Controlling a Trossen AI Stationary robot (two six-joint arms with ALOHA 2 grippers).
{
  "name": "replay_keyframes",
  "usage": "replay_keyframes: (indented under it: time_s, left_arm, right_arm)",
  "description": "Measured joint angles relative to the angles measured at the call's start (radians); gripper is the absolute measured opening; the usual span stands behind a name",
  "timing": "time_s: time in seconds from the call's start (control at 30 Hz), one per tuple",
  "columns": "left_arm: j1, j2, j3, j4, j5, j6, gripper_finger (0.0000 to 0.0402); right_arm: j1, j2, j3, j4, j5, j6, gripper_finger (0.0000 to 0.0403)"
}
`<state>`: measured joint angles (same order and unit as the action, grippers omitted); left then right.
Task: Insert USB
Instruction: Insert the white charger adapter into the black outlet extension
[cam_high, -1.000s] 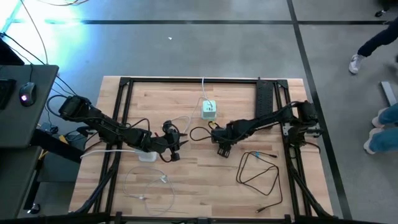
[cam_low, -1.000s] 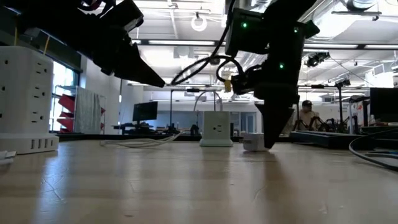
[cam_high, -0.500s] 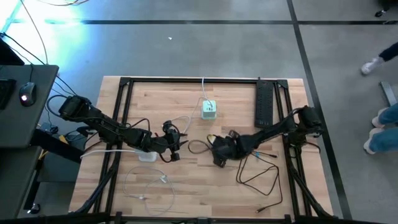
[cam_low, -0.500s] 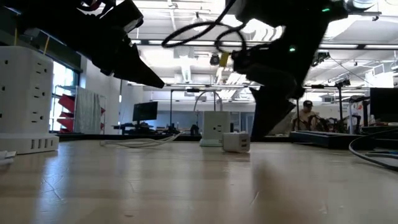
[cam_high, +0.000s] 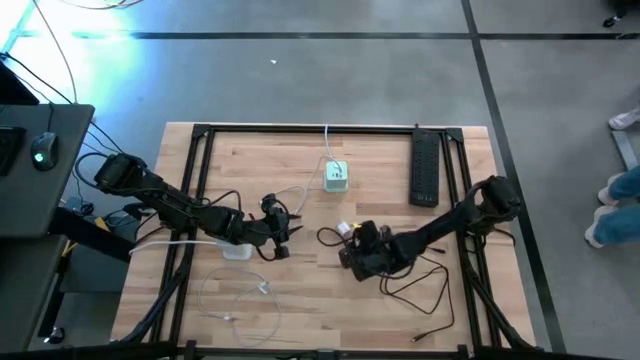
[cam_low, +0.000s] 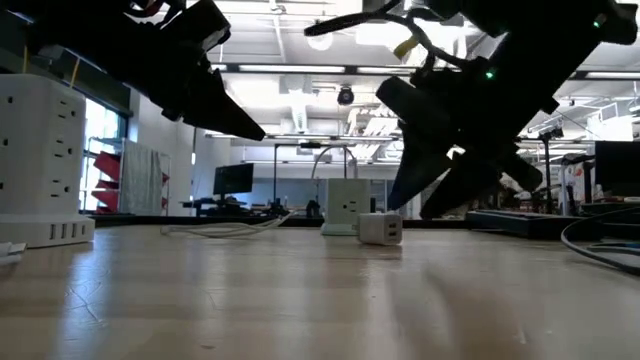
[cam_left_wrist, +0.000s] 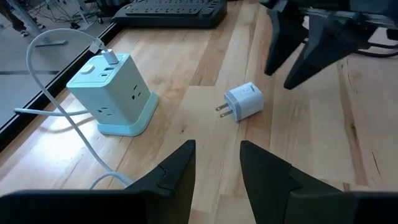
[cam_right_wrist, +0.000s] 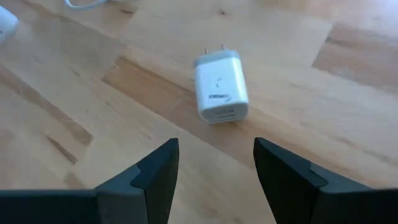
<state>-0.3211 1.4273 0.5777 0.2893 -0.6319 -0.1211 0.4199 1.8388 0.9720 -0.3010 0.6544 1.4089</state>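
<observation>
Both tools hover; right tool (cam_right_wrist: 211, 168) over charger (cam_right_wrist: 220, 93).

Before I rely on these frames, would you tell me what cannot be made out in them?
- White wall charger: in the right wrist view its ports are too blurred to count; in the high view it is a small speck beside the right gripper.
- Thin white cable: its connector is too small to identify in the high view.
- Cube power strip: the low view shows one face only.
- Left gripper: nothing shows between its fingers.
</observation>
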Motion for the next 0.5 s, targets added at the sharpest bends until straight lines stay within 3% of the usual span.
replay_keyframes:
  time_s: [0.13, 0.5]
  left_arm:
    - [0.000, 0.000, 0.000, -0.001, 0.000, 0.000, 0.0103]
    - [0.000, 0.000, 0.000, -0.007, 0.000, 0.002, 0.0103]
  right_arm:
    - [0.000, 0.039, -0.008, 0.007, 0.035, 0.072, 0.0193]
    - [0.037, 0.184, 0.051, 0.025, 0.181, -0.053, 0.0193]
